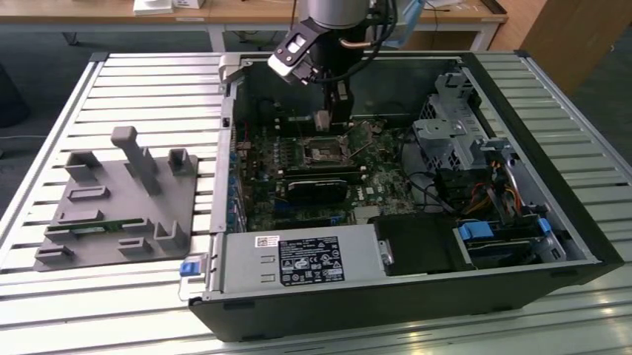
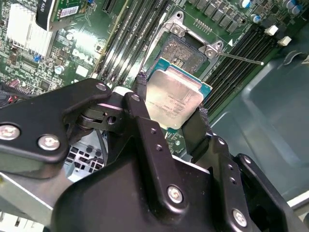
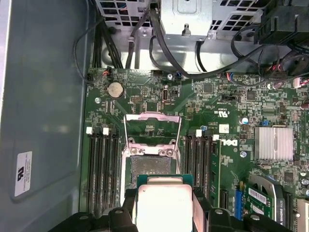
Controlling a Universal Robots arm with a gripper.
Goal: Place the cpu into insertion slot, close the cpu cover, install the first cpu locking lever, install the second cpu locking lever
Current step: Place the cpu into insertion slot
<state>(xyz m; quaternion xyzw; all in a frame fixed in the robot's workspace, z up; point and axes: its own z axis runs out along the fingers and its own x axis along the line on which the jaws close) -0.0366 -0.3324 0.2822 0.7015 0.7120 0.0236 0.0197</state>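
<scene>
the black gripper (image 2: 170, 107) grips the flat silvery square cpu (image 2: 176, 92), held just beside the dark silver-rimmed square insertion slot (image 2: 186, 54), edges roughly parallel.

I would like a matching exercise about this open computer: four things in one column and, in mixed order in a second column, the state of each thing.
Things:
1. chip
2. socket
3. cover
4. coin battery

States:
A. round and silver, lying on the green board
B. swung open, away from the socket
C. gripped by the claw
D. empty, with its dark centre uncovered

Right pairs: 1-C, 2-D, 3-B, 4-A.
</scene>
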